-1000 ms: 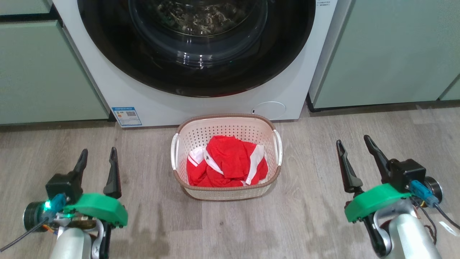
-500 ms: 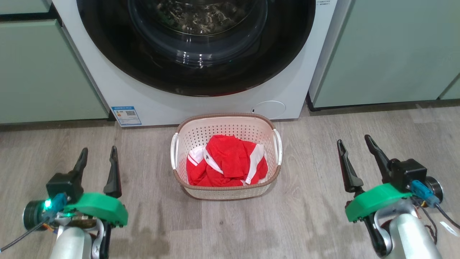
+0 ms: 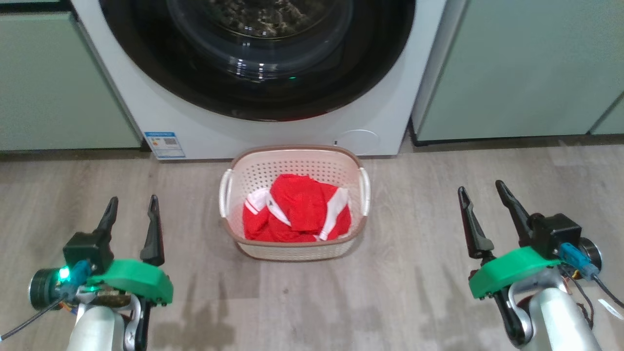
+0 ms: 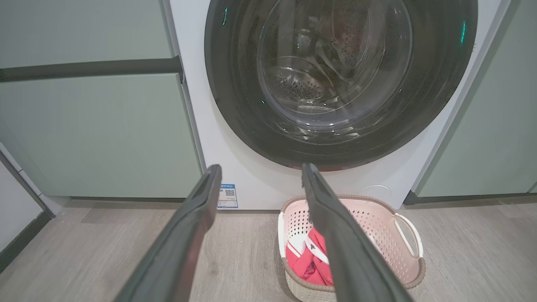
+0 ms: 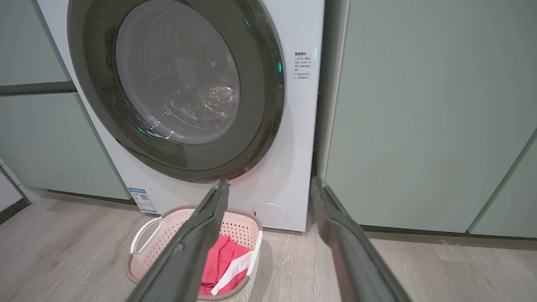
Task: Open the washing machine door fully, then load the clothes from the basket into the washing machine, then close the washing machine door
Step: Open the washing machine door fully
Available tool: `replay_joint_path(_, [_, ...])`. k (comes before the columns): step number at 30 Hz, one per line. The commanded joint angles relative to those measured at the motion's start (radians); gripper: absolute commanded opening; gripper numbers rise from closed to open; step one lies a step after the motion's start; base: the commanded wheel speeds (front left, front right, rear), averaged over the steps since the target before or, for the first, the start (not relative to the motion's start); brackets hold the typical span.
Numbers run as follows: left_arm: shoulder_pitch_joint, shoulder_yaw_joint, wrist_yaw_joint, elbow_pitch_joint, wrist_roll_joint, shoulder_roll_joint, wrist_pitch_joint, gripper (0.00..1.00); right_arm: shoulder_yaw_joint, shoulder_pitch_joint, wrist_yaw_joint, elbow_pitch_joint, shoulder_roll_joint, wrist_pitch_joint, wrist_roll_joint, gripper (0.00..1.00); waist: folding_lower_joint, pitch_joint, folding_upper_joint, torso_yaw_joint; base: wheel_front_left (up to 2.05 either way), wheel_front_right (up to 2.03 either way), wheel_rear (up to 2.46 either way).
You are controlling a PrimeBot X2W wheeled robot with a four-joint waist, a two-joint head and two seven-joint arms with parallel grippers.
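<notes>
The white washing machine (image 3: 312, 134) stands straight ahead, its round black-rimmed door (image 3: 263, 97) shut against the front; the door (image 4: 335, 79) (image 5: 176, 90) also shows in both wrist views. On the floor before it sits the cream basket (image 3: 294, 246) with the red and white clothes (image 3: 297, 212) inside. My left gripper (image 3: 132, 205) hangs open at the lower left, well clear of the basket. My right gripper (image 3: 482, 193) is open at the lower right, equally far off. Neither holds anything.
Pale green cabinets (image 3: 58, 83) flank the machine on the left, and more cabinets (image 3: 526, 73) stand on the right. Grey wood-look floor (image 3: 312, 302) runs between my arms and around the basket. A blue sticker (image 3: 164, 144) marks the machine's lower left corner.
The whole head view has shifted a little, so the machine and basket sit slightly upper-left in the picture. Both grippers stay open, and the things themselves have not moved.
</notes>
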Motion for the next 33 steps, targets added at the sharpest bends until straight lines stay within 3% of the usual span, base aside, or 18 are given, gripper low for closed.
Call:
replay_joint_path(1, [-0.053, 0.027, 0.0, -0.037, 0.01, 0.015, -0.013, 1.0, 0.015, -0.047, 0.0, -0.036, -0.004, -0.013, 0.008, 1.0, 0.0, 0.001, -0.0001, -0.001, 1.0, 1.46, -2.46])
replay_joint_path(19, [-0.062, 0.028, -0.029, -0.069, 0.005, 0.006, -0.013, 1.0, 0.0, -0.052, 0.0, -0.038, -0.004, -0.022, 0.018, 1.0, 0.0, 0.023, -0.0001, -0.017, 1.05, 1.27, -2.32])
replay_joint_path(33, [-0.059, 0.036, -0.052, -0.084, 0.008, 0.001, -0.013, 1.0, -0.003, -0.053, 0.0, -0.036, -0.004, -0.029, 0.03, 1.0, 0.0, 0.033, -0.0001, -0.021, 0.25, 0.25, -0.51])
